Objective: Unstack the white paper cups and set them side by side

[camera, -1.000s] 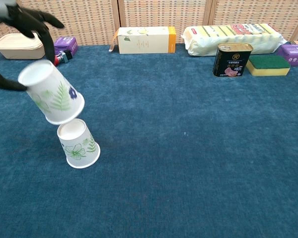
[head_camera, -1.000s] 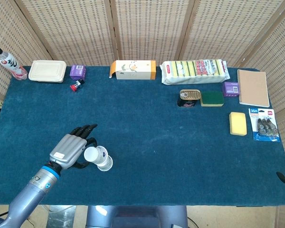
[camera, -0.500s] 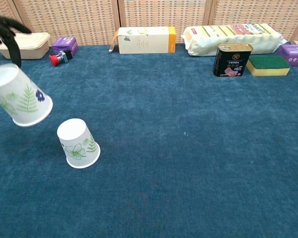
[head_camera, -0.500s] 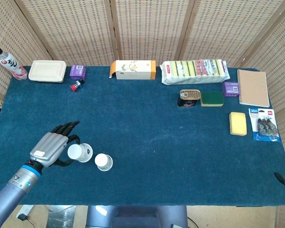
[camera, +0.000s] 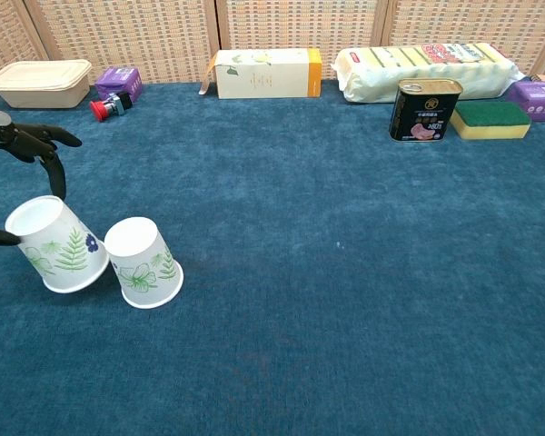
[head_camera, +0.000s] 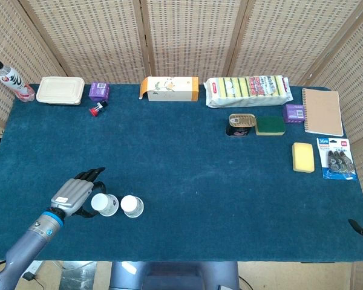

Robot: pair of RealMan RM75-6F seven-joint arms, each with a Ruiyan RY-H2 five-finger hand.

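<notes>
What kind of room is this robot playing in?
Probably a robot practice setup, not a real kitchen: a table with a blue cloth, woven screens behind it, and odd household things lined up, like a sponge pack and a notebook.

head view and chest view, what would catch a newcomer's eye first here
Two white paper cups upside down near the table's front left: the fern-print cup is tilted in the left hand, rim near the cloth, right beside the flower-print cup standing free. Along the far edge runs a row of clutter, where the pack of sponges and the black tin stand out.
</notes>
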